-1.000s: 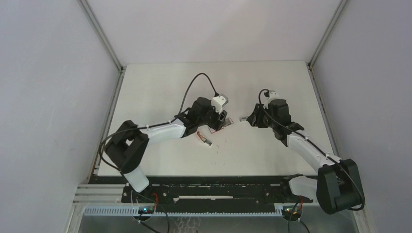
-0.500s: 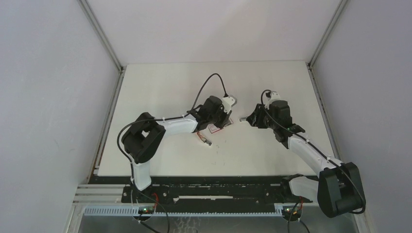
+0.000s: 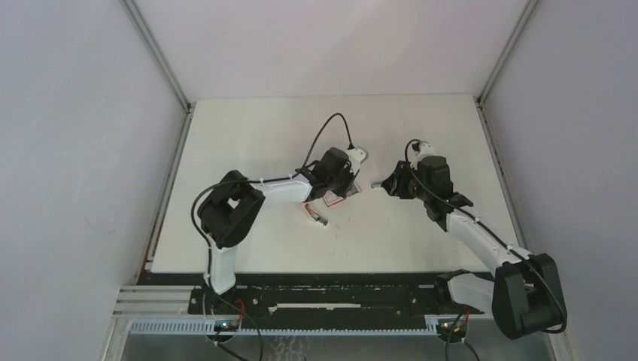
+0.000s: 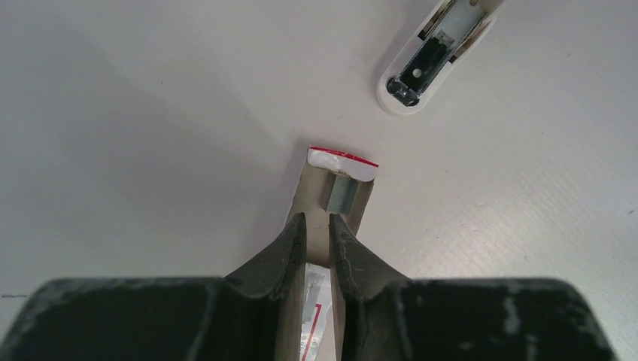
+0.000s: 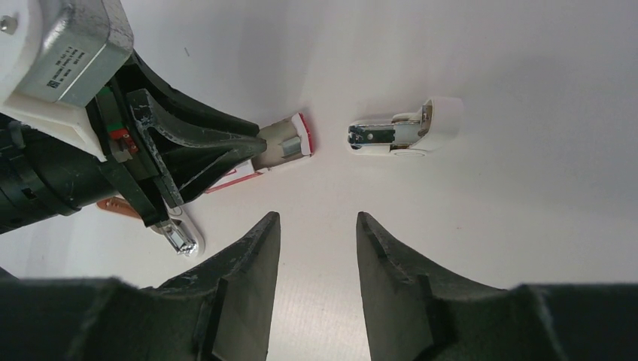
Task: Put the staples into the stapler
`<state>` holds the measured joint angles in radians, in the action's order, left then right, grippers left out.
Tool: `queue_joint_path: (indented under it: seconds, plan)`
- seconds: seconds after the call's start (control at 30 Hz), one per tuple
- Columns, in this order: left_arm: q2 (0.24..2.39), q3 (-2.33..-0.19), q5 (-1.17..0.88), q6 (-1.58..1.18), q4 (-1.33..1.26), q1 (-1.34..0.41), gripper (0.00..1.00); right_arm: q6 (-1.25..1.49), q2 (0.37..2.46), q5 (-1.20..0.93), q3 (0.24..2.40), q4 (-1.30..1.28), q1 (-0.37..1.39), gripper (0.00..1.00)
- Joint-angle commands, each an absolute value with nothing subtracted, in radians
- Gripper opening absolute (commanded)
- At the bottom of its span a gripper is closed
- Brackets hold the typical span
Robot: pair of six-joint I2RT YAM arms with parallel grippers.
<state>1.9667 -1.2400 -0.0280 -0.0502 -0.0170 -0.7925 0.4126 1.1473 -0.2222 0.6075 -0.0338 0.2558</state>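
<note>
Two narrow jaws of the left gripper (image 4: 318, 219) stand almost together over the staples box (image 4: 342, 156) on the table (image 4: 150, 113); whether they pinch anything I cannot tell. The risk, I judge, is that so thin a hold tilts or snaps the short grey strip (image 4: 344, 193), or drags the light box along. The inner tray (image 4: 310, 192) is slid out and holds that one strip. Beyond lies the stapler (image 4: 432, 64), opened, its channel's contents unclear. The right gripper (image 5: 317, 216) hovers spread, empty.
</note>
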Motion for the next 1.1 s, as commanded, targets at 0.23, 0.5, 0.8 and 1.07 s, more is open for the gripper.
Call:
queue_joint_path:
  seconds: [0.23, 0.5, 0.8, 1.07]
  plan:
    - [1.989, -1.296, -0.042, -0.055, -0.039, -0.798, 0.19, 0.436, 1.132, -0.239, 0.608, 0.012, 0.244, 0.41]
    - [2.001, -1.300, -0.052, -0.052, -0.040, -0.798, 0.19, 0.440, 1.140, -0.246, 0.607, 0.014, 0.241, 0.41]
    - [2.019, -1.316, -0.058, -0.046, -0.040, -0.801, 0.21, 0.442, 1.143, -0.253, 0.607, 0.016, 0.237, 0.41]
    - [2.032, -1.333, -0.065, -0.041, -0.040, -0.802, 0.23, 0.443, 1.150, -0.263, 0.608, 0.020, 0.235, 0.40]
